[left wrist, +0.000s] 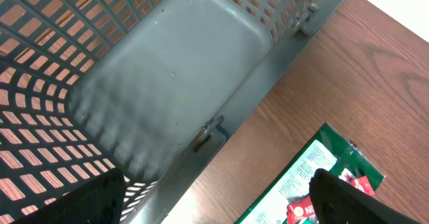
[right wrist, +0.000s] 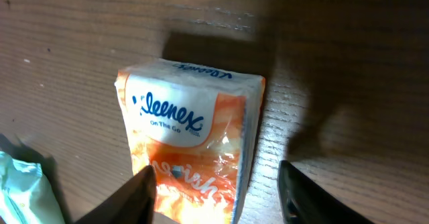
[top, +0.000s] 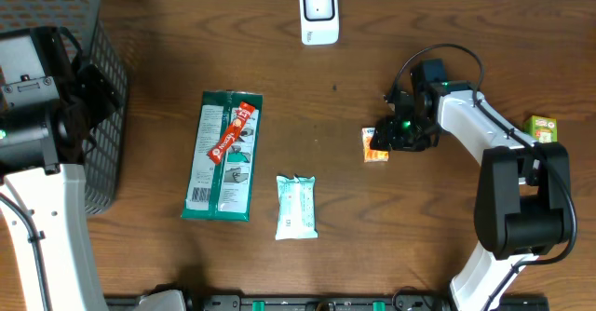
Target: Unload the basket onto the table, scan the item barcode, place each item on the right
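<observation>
Nearest the orange-and-white Kleenex tissue pack (top: 374, 145) lay a pale mint wipes pack (top: 296, 207). Further left was a flat green packet (top: 222, 167) bearing a red sachet (top: 231, 132). A small green box (top: 542, 127) sat far right, and the white barcode scanner (top: 318, 13) stood well apart at the rear. The surface was a brown wood-grain table (top: 372, 246). The right gripper (right wrist: 216, 196) straddled the tissue pack, jaws parted and not clamped. The left gripper (left wrist: 221, 196) gaped wide and empty over the grey plastic mesh basket (top: 104, 87). No barcode could be made out, and the tissue pack's lower end was cut off.
</observation>
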Available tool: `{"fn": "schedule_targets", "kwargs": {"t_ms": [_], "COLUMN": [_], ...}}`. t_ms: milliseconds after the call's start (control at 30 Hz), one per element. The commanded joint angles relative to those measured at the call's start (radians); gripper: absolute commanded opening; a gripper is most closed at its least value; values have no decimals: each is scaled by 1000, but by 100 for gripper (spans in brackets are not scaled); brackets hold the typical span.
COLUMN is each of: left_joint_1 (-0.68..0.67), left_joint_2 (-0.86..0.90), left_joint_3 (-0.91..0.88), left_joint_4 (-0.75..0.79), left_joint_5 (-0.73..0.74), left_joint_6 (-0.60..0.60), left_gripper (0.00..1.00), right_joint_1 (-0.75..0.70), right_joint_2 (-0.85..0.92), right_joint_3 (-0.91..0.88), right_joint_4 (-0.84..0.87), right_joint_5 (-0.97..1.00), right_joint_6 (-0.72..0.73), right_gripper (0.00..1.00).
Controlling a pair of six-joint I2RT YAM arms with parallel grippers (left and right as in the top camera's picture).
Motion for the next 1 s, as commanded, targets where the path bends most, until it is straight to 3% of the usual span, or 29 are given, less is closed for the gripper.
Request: {"fn": "schedule_targets", "kwargs": {"t_ms": [0, 533, 967], "left_joint_1": [4, 4, 4], "left_joint_2": [4, 4, 4], "left_joint_3": [7, 7, 7], "left_joint_4": [0, 0, 0], "left_joint_5": [-13, -13, -13], "left_joint_6": [9, 9, 9], "left_gripper": [88, 88, 88], "right_joint_1": [4, 7, 23], "right_joint_2": [-2, -2, -2], "right_joint_3": [-7, -36, -38], "right_joint_4": [1, 30, 29], "right_joint_5": [4, 25, 26], "right_joint_6": [0, 19, 18], "right_gripper": [50, 43, 45]}}
